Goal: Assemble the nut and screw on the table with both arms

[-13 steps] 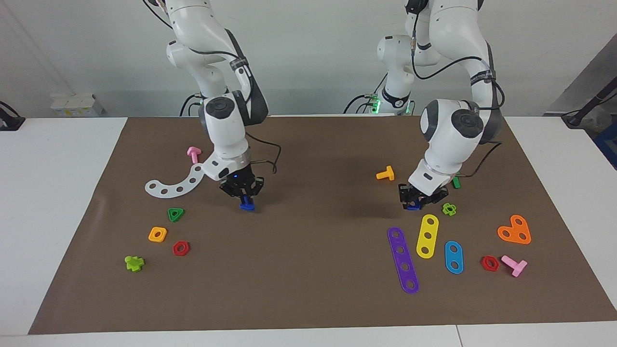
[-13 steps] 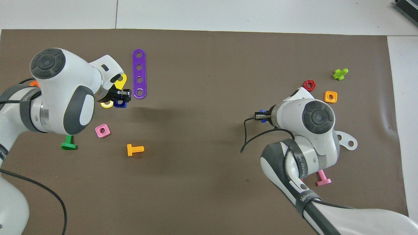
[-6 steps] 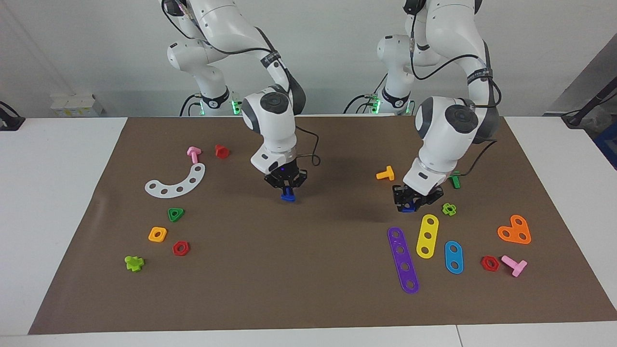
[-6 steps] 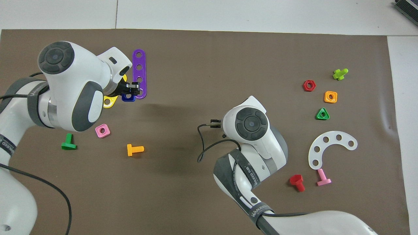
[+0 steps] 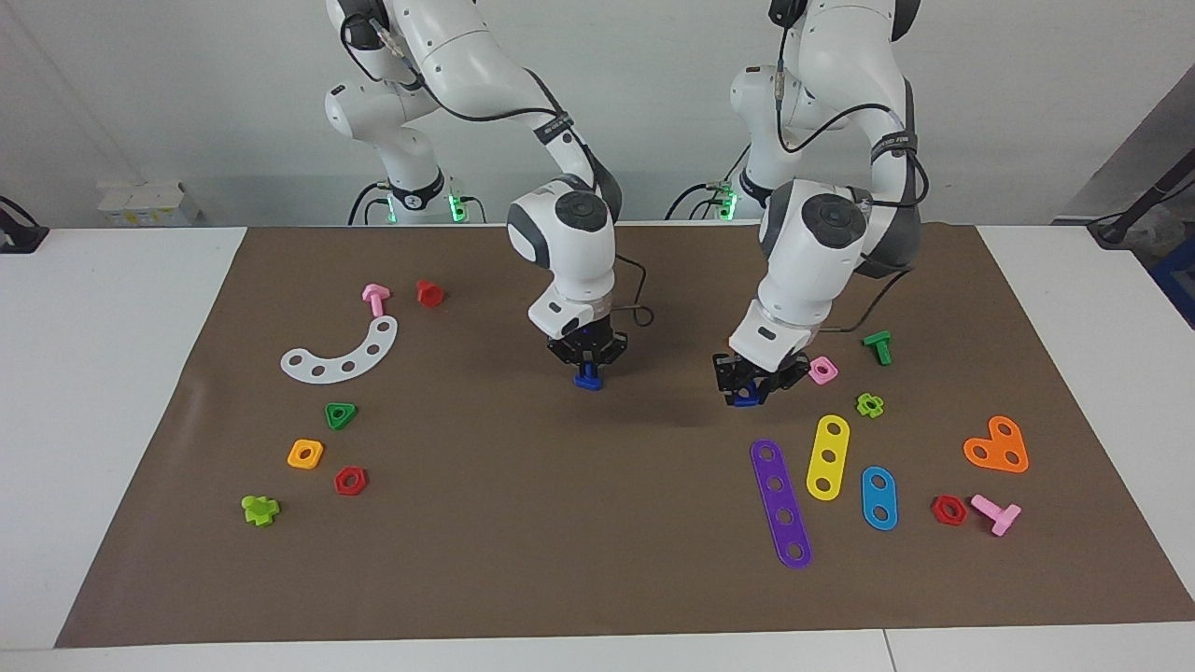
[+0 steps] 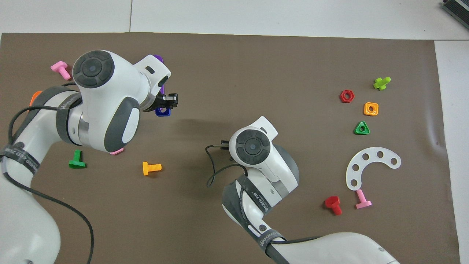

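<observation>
My right gripper is shut on the dark-blue screw and holds it low over the middle of the brown mat. In the overhead view its wrist hides this gripper and the screw. My left gripper is shut on the dark-blue square nut and holds it well above the mat, beside the pink square nut. The left gripper and the nut also show in the overhead view. A gap of bare mat lies between the two grippers.
A purple strip, a yellow plate and a light-blue oval plate lie farther from the robots than the left gripper. An orange bolt and a green bolt lie nearer. A white curved strip lies toward the right arm's end.
Both grippers have moved toward the middle of the mat with their parts. The right gripper travelled much farther. The left gripper has left the yellow plate and uncovered the pink nut in the facing view.
</observation>
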Robot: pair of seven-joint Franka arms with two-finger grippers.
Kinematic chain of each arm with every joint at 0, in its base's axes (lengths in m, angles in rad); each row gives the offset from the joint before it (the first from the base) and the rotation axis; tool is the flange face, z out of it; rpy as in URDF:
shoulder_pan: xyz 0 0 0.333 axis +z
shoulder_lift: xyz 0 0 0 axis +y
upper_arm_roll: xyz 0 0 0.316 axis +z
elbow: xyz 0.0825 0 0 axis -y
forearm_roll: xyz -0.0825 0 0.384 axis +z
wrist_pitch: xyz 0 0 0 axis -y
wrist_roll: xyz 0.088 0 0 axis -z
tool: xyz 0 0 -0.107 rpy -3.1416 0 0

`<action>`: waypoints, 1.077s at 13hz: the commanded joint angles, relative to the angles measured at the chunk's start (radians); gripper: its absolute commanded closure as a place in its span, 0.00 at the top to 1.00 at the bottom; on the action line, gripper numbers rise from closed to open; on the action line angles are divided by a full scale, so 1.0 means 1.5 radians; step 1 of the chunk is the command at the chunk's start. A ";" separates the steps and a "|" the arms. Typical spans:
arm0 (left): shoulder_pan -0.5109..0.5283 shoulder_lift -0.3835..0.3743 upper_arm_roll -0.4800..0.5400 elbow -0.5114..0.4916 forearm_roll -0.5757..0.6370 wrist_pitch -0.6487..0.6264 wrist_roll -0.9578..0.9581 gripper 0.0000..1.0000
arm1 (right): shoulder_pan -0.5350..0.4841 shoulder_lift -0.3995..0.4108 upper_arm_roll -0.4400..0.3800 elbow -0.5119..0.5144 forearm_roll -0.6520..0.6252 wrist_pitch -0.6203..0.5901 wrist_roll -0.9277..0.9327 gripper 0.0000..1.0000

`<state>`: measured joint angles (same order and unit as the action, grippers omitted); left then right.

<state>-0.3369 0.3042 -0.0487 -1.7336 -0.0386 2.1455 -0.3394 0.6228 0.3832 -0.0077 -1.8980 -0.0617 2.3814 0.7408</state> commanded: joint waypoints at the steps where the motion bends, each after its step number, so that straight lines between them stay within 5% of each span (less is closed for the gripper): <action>1: -0.026 0.020 0.010 0.029 -0.002 -0.003 -0.032 0.00 | -0.013 -0.017 -0.002 0.010 -0.011 -0.021 0.011 1.00; 6: -0.101 0.057 0.011 0.067 0.003 0.024 -0.131 0.00 | -0.094 -0.130 0.000 0.002 -0.006 -0.135 -0.006 1.00; 14: -0.229 0.098 0.010 0.061 0.008 0.065 -0.257 0.00 | -0.277 -0.269 -0.002 0.009 0.021 -0.275 -0.207 1.00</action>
<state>-0.6566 0.4431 -0.0508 -1.6467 -0.0377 2.2395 -0.7016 0.2682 0.0211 -0.0223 -1.8735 -0.0586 2.0002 0.5139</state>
